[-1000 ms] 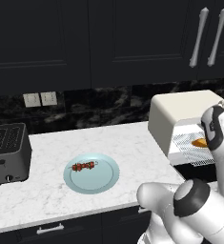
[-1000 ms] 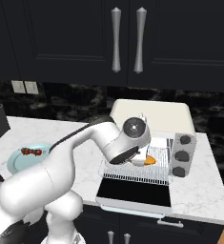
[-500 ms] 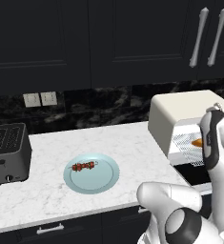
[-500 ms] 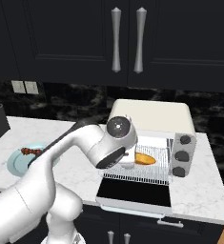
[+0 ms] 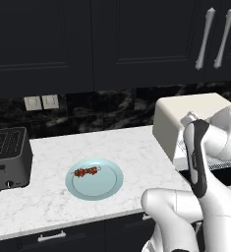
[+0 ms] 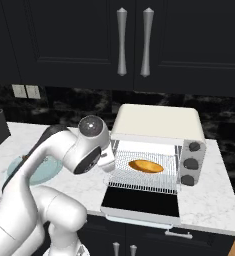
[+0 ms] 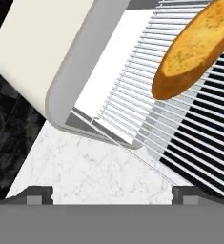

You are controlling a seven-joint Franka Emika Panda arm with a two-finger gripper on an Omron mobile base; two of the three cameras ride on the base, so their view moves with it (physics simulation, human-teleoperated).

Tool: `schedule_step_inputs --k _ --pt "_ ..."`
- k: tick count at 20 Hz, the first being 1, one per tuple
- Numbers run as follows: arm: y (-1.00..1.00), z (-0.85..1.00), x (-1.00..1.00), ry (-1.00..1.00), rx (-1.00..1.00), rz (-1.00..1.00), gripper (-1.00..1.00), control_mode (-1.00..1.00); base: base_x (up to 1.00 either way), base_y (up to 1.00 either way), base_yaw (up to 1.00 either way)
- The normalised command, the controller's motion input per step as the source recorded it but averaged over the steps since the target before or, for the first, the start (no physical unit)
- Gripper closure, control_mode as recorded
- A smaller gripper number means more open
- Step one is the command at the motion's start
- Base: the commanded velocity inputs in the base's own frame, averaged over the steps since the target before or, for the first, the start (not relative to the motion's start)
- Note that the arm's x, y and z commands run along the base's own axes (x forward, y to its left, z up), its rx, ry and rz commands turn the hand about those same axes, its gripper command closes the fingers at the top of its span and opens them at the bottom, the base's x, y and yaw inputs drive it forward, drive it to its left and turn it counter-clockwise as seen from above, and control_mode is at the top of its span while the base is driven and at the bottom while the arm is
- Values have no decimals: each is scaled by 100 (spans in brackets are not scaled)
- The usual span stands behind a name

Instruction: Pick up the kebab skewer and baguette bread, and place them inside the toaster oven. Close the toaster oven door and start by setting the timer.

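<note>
The baguette bread [image 6: 145, 166] lies on the wire rack [image 6: 139, 175] inside the toaster oven [image 6: 159, 125], apart from my gripper. The toaster oven door [image 6: 141, 205] hangs open, folded down flat in front. My gripper [image 7: 112, 195] is open and empty, just outside the oven's left front corner, low over the counter; in the hand view the baguette bread [image 7: 199, 47] sits at the upper right. The kebab skewer [image 5: 86, 172] rests on a pale blue plate [image 5: 107, 186], well to the left. Three round knobs [image 6: 190, 163] line the oven's right panel; which one is the timer I cannot tell.
A dark grey slot toaster [image 5: 9, 157] stands at the counter's far left. Dark cabinets with bar handles [image 6: 134, 42] hang above. White marble counter [image 5: 117, 147] lies bare between the plate and the oven. Wall sockets [image 5: 41, 102] sit on the backsplash.
My hand has drawn back to the left out of the oven, jaws wide. The baguette stays behind on the rack. The skewer and plate have not moved.
</note>
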Motion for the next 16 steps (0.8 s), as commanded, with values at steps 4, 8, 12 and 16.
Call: schedule_step_inputs --k 4,8,12,16 --pt "100 0 0 4 -12 20 -100 -100 0 0 0" --pt "100 0 1 8 -7 8 -100 -100 0 0 0" --pt "94 0 18 12 -4 4 -100 -100 0 0 0" --pt "72 0 33 12 -6 12 -100 -100 0 0 0"
